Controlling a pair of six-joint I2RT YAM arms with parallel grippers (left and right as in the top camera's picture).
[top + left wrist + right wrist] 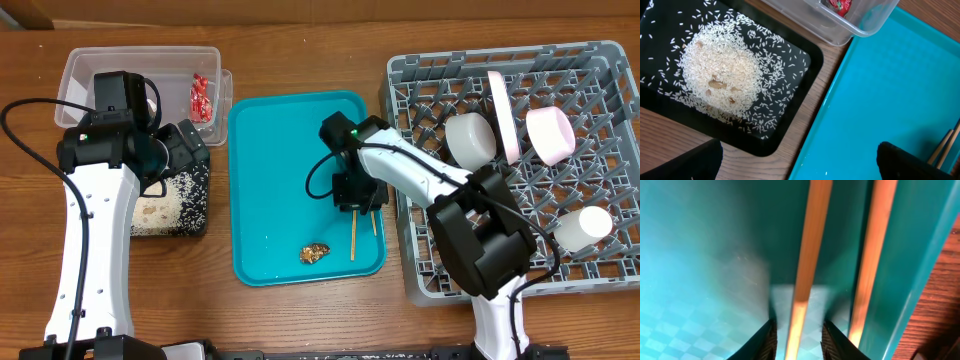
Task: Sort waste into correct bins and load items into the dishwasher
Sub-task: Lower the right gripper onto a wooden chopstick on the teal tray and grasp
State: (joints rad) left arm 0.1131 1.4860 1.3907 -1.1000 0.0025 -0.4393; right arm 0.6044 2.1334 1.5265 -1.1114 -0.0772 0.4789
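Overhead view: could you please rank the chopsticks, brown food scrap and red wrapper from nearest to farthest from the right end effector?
1. Chopsticks, right beside it on the teal tray.
2. Brown food scrap, at the tray's near edge.
3. Red wrapper, far left in the clear tub.

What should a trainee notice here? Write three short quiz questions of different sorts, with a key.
1. True or false: the brown food scrap lies in the black tray.
2. The red wrapper sits in: A) the clear tub; B) the grey rack; C) the white plate.
3. Fill in: the right gripper has its fingers either side of one ____.
Key: 1 false, it lies on the teal tray; 2 A; 3 chopstick.
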